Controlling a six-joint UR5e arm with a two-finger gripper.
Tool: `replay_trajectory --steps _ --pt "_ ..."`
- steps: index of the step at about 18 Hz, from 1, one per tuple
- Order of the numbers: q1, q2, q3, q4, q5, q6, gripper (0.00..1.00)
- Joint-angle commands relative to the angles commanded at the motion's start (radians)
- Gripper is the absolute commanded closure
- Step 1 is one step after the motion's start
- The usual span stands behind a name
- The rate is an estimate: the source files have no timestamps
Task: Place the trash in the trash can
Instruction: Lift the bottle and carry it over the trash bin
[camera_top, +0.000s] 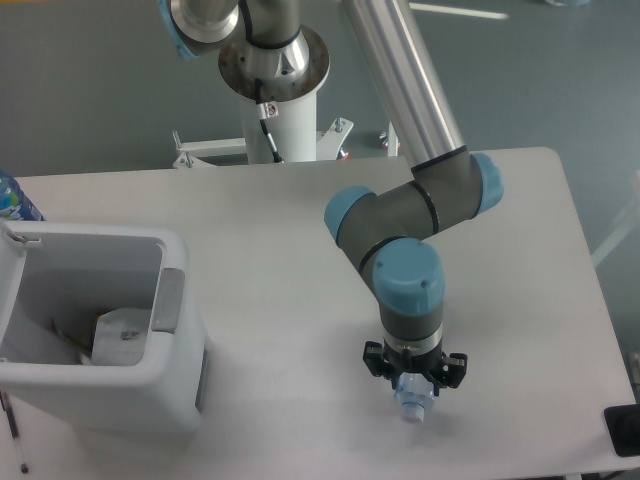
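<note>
A UR5e arm reaches down from the top of the frame to the lower centre-right of a white bench (270, 220), its blue-capped wrist pointing straight down. Below the wrist the hand (412, 392) sits over a crushed clear plastic bottle (411, 406), of which only the pale blue neck end shows, poking out just under the black finger mount; the rest is hidden by the wrist. The fingers lie close on either side of the bottle's neck, but whether they are clamped on it cannot be told from this angle. At the left edge of the frame stands the white trash can (150, 400), well apart from the hand, with a grey handle inset on its right wall. Inside it lies a flat whitish wrapper (122, 333). A blue-labelled bottle (12, 198) peeks in at the far left, behind the can.
</note>
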Motion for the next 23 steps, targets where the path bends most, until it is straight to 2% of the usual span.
replay_trajectory --steps 3,12,18,23 --pt "0.015 0.028 0.008 -0.002 -0.077 -0.032 0.36" --pt "0.051 0.143 0.014 0.000 -0.411 -0.092 0.37" --pt "0.045 0.195 0.110 0.002 -0.610 -0.236 0.37" --pt "0.018 0.221 0.152 0.006 -0.677 -0.267 0.37"
